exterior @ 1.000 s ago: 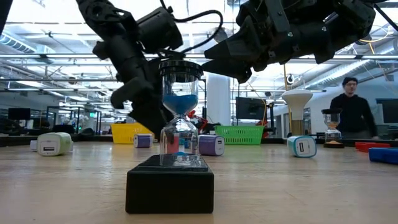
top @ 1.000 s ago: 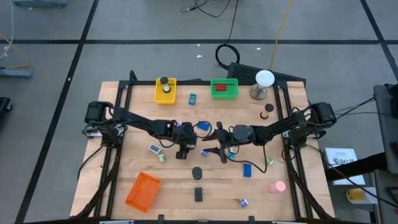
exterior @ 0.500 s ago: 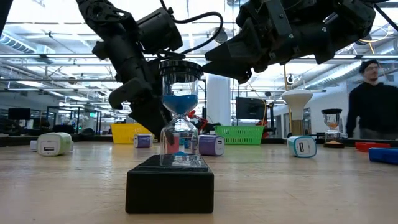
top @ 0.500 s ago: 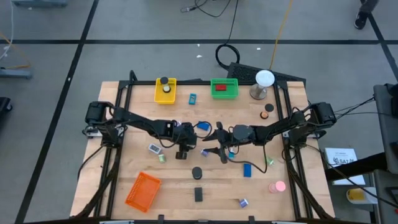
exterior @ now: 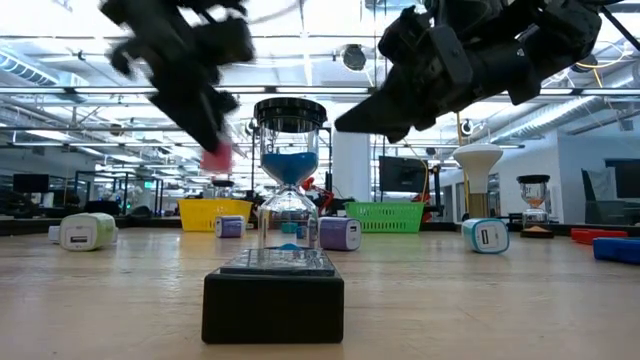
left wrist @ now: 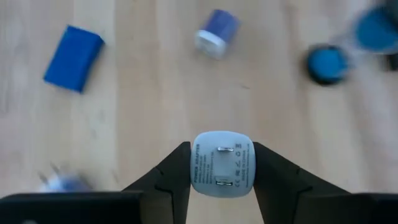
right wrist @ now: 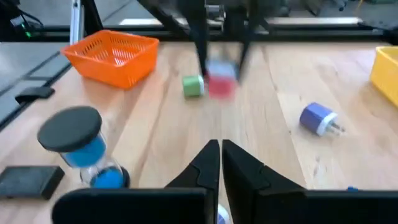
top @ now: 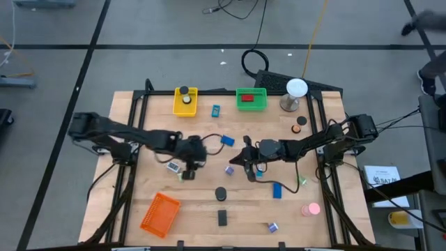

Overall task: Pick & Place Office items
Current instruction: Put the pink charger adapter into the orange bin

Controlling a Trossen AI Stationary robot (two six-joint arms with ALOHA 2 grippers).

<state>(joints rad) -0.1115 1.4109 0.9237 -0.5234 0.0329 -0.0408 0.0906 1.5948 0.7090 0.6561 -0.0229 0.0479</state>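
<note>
I'm seeing the left pincer (left wrist: pixel 222 180) hovering mid-counter (top: pixel 139 195), left of the right pincer (top: pixel 245 162), gripping a plug adapter (left wrist: pixel 222 164). An hourglass (top: pixel 221 193) is standing nearer the front edge, a flat block (top: pixel 222 217) sitting just before it. Two baskets (top: pixel 185 102) are sitting along the back edge, a third basket (top: pixel 160 213) lying front-left.

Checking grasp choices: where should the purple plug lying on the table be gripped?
I'd grip the purple plug across its rounded body, from above. It lies on its side with its prongs pointing level off one end, so the flanks look free. The right gripper, shut, is near it; the left gripper is shut on a pale plug.
</note>
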